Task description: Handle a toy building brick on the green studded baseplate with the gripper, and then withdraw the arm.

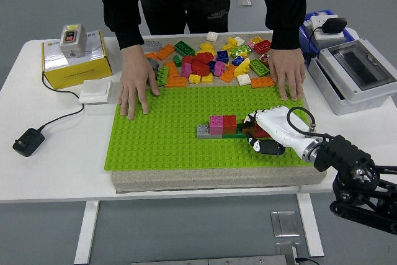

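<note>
Looks like a robotics lab or test room, not anyone's home. Plain white height-adjustable table (56,172) on metal legs over a bare grey floor (37,4), with test gear dotted around: a grey push-button switch box (71,40) sitting on a yellow cardboard box (71,66), a flat white wall switch plate (95,91), a black plug-in power adapter (27,143) on a cable, and a grey electrical enclosure with a clear hinged lid (356,76) at the right edge.
</note>
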